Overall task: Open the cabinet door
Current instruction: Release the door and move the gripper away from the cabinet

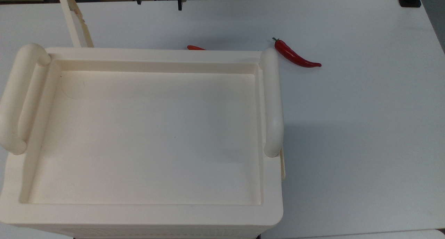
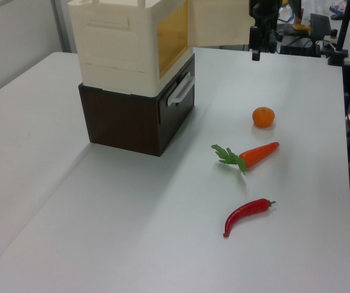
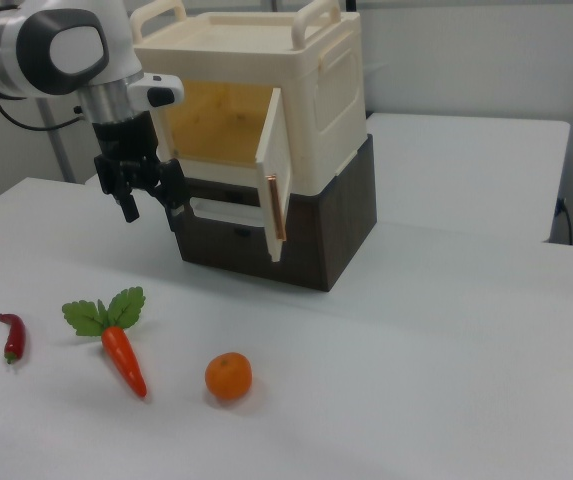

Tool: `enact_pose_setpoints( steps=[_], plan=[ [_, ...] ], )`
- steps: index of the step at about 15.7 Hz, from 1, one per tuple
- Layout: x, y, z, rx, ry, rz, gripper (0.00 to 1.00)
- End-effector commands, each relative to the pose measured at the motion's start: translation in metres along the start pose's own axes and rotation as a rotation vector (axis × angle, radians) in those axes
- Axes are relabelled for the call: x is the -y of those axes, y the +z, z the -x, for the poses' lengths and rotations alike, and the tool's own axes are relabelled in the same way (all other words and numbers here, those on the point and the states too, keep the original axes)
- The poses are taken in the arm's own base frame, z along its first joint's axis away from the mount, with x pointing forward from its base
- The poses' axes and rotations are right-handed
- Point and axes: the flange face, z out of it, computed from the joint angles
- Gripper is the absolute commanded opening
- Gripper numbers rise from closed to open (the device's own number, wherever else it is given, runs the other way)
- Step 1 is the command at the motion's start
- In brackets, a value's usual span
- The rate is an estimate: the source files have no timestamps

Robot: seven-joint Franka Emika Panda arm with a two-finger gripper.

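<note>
From the right view, working back from the near edge, there's an orange (image 3: pixel 228 376), a carrot (image 3: pixel 123 357) and a red chilli (image 3: pixel 12 336) on the white table (image 3: pixel 446 380). Behind them, the cabinet (image 3: pixel 306 80) sits on a dark drawer unit (image 3: pixel 316 235) in the upper middle, its inside looking bare as far as I can see. The cabinet door (image 3: pixel 274 180) is swung wide open, and the gripper (image 3: pixel 146 195) hangs just beside the opening at upper left, fingers spread and gripping nothing. The top view adds the recessed tray top (image 1: pixel 139 138), and no writing shows anywhere.
</note>
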Motion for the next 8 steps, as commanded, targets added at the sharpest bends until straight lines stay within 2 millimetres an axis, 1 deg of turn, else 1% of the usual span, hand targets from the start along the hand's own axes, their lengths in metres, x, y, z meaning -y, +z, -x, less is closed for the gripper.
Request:
enact_pose_setpoints(
  steps=[1, 8],
  plan=[
    [-0.0111, -0.002, 0.0164, 0.004, -0.014, -0.019, 1.0],
    [-0.0164, -0.006, 0.0147, -0.002, -0.004, -0.02, 1.0]
  ],
)
